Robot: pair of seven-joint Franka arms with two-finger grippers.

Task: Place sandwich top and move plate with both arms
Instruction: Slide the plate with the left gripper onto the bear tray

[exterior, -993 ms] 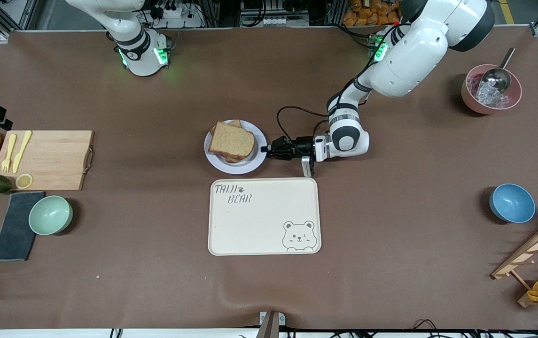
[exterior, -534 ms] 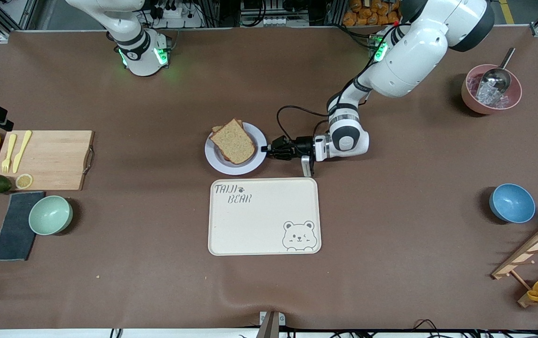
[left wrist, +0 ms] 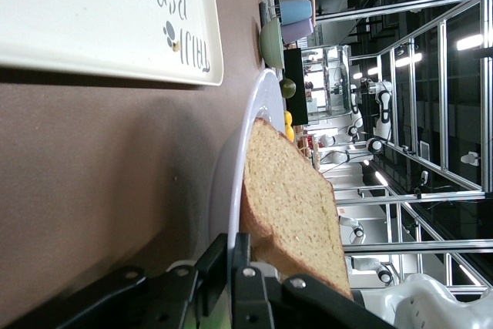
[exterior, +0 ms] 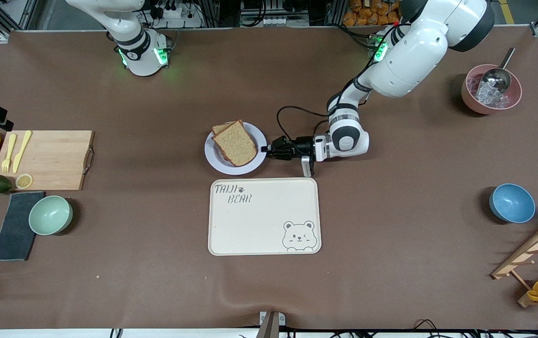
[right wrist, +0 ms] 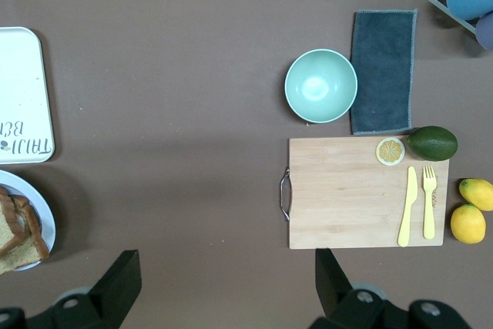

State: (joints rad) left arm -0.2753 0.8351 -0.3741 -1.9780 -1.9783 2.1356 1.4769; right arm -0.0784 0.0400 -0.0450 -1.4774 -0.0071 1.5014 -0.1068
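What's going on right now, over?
Left gripper shut on the plate rim. Right gripper open, waiting high over the table. Sandwich top on the stack, tilted. Tray nearer the camera, beside plate.

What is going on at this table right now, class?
The left arm has reached to the middle of the table, and its tool is shut on the rim of the plate. The sandwich top lies on the plate over another slice. The cream tray sits just nearer the front camera than the plate. The right arm waits with its tool open, high over the table near the cutting board.
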